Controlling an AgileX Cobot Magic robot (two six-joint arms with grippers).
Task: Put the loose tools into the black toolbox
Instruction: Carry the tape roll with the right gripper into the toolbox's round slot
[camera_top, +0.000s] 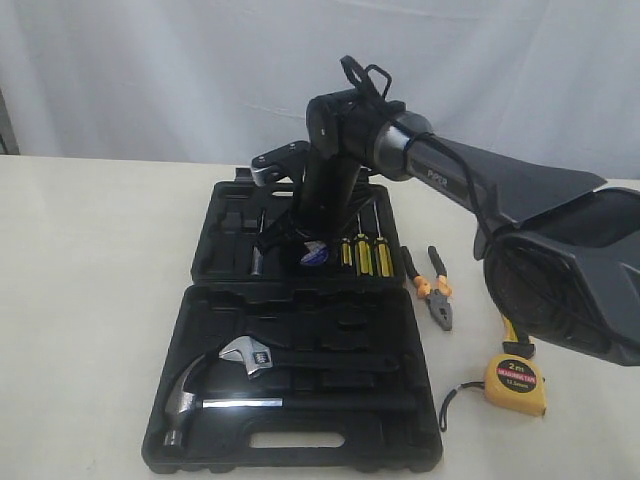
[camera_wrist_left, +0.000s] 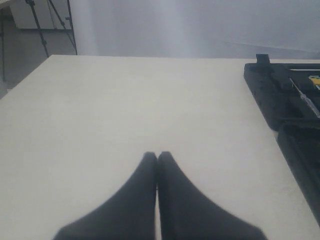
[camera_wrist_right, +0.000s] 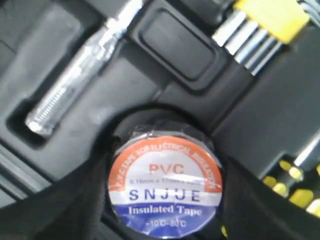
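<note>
Now the right end effector (camera_wrist_right: 165, 200) grips the black tape roll (camera_wrist_right: 165, 182) squarely between its fingers (camera_wrist_right: 50, 215), low over the far half of the black toolbox (camera_top: 300, 455); release looks next, while the left end effector (camera_wrist_left: 157, 159), closed and empty, hangs well aside over the surface (camera_wrist_left: 125, 100)

Front overview; toolbox (camera_top: 395, 445) in every view

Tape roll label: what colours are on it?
The tape roll carries a label banded orange-red, white, then blue. It shows best in the right wrist view.
</note>
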